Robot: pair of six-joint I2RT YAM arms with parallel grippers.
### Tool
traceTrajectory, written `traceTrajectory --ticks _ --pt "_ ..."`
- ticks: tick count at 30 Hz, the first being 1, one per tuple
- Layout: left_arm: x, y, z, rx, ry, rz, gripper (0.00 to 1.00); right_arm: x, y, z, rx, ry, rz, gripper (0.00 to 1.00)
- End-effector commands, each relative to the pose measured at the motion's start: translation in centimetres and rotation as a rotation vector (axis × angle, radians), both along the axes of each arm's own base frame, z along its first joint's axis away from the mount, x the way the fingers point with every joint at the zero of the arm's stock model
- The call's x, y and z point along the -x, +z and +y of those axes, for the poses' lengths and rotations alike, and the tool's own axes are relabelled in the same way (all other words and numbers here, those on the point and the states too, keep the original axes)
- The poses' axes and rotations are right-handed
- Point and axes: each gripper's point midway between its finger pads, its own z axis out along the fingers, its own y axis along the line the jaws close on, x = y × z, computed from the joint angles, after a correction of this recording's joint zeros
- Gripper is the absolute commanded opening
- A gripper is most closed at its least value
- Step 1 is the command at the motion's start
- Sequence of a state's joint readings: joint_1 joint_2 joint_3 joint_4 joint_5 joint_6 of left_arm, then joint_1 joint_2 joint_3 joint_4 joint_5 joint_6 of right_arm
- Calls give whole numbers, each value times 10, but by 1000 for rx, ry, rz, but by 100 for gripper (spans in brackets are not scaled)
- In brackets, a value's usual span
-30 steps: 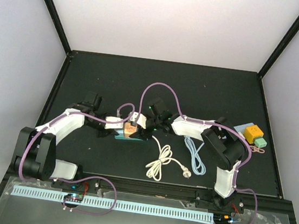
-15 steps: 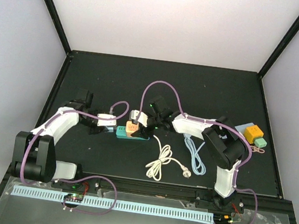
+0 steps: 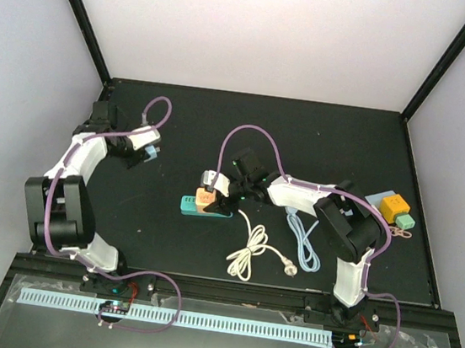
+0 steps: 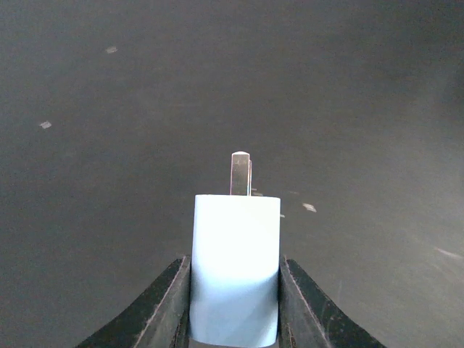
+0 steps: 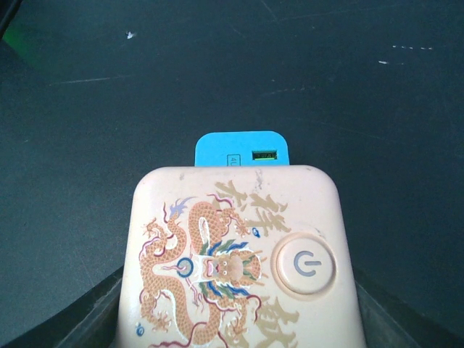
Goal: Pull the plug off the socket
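The plug (image 4: 235, 239) sits in the left end effector (image 4: 235, 264), well left of the socket (image 3: 206, 204) on the table (image 3: 321, 142).

The left arm (image 3: 87, 149) and the right arm (image 3: 293, 197) have white shells and black joints. A purple cable (image 3: 255, 128) loops above each white shell. The left gripper (image 4: 235, 268) has black fingers (image 4: 156, 308).

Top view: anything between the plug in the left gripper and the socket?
Nothing. In the top view only bare black table lies between the plug, held off to the upper left, and the socket.
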State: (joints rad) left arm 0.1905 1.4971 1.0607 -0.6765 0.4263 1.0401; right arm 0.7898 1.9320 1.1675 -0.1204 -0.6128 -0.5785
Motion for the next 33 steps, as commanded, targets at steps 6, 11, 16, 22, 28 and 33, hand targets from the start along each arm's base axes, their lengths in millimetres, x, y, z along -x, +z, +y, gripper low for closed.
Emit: traceTrajectory --ticks 6,11,16,22,28,33 --pt "-89 14 71 -37 451 -117 4 2 -47 -32 178 -65 74 9" --pt "-114 12 103 -117 594 -163 7 2 -47 -31 176 -64 79 9" --pt "-131 8 128 -215 682 -220 11 2 -48 -31 174 -65 80 10" --pt "-150 -8 136 -341 671 -259 14 3 -48 -31 173 -66 86 10" --pt "-163 -24 137 -504 653 -319 19 3 -47 -29 168 -67 91 10" --pt "-171 -33 133 -579 656 -343 18 3 -47 -29 167 -67 94 10"
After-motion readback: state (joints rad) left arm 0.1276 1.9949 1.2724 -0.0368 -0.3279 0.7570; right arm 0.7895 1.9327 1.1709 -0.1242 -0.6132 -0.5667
